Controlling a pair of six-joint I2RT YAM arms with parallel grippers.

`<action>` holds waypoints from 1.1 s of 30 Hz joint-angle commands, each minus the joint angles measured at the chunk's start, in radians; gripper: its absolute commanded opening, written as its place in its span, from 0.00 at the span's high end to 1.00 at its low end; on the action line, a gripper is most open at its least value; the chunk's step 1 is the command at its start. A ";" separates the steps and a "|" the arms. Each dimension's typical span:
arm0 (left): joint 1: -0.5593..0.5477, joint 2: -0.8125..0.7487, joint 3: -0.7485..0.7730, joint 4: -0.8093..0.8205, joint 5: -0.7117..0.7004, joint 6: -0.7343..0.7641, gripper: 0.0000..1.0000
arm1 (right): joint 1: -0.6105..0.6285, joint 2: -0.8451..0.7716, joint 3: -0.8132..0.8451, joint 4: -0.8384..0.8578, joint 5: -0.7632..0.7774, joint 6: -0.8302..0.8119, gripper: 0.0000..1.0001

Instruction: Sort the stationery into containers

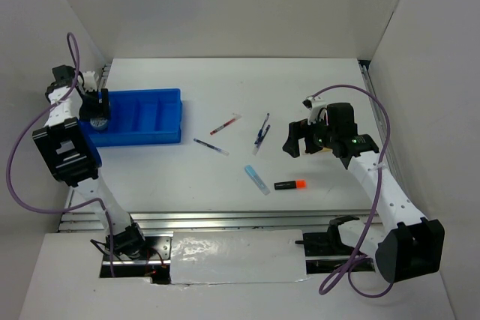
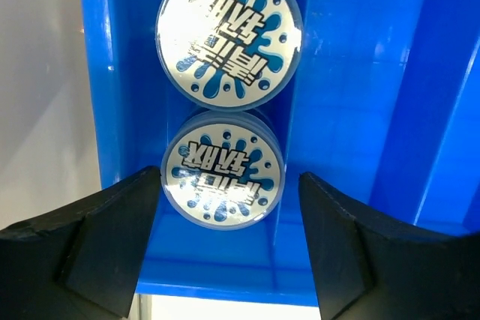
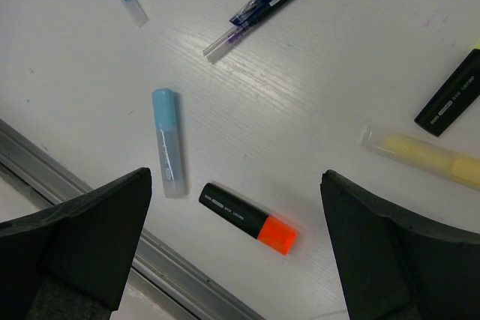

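The bright blue tray (image 1: 142, 138) stands at the left. Two round blue-white pots (image 2: 229, 33) (image 2: 223, 171) lie in its leftmost compartment. My left gripper (image 1: 96, 103) hovers open over the nearer pot and holds nothing; it also shows in the left wrist view (image 2: 229, 219). My right gripper (image 1: 298, 139) is open and empty above the table, as the right wrist view (image 3: 236, 241) shows. Below it lie an orange-capped black highlighter (image 3: 247, 219), a pale blue bar (image 3: 168, 142), a cream bar (image 3: 424, 157), another black highlighter (image 3: 450, 95), and blue and purple pens (image 3: 266, 1).
A red pen (image 1: 225, 124) and another thin pen (image 1: 211, 147) lie on the table right of the tray. The tray's other compartments (image 1: 154, 114) hold nothing I can see. A metal rail (image 1: 225, 219) runs along the near table edge. White walls close in the sides and back.
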 commanded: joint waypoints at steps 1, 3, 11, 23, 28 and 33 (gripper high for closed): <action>-0.005 -0.092 0.039 -0.012 0.071 -0.026 0.13 | 0.011 -0.027 0.048 0.009 0.005 -0.006 0.00; -0.006 -0.115 0.058 -0.025 0.080 -0.024 0.14 | 0.012 -0.029 0.049 0.007 0.004 -0.006 0.00; -0.084 -0.334 0.034 -0.021 0.190 0.077 0.30 | 0.015 -0.033 0.051 0.005 0.008 -0.004 0.00; -0.543 -0.561 -0.263 -0.058 0.296 0.350 0.37 | 0.000 -0.059 0.000 0.004 0.044 -0.023 0.01; -0.708 -0.567 -0.371 -0.055 0.315 0.379 0.38 | -0.006 -0.059 -0.024 -0.033 0.082 -0.082 0.03; -0.802 -0.557 -0.426 0.020 0.304 0.257 0.33 | 0.028 -0.046 -0.053 -0.085 0.160 -0.165 0.05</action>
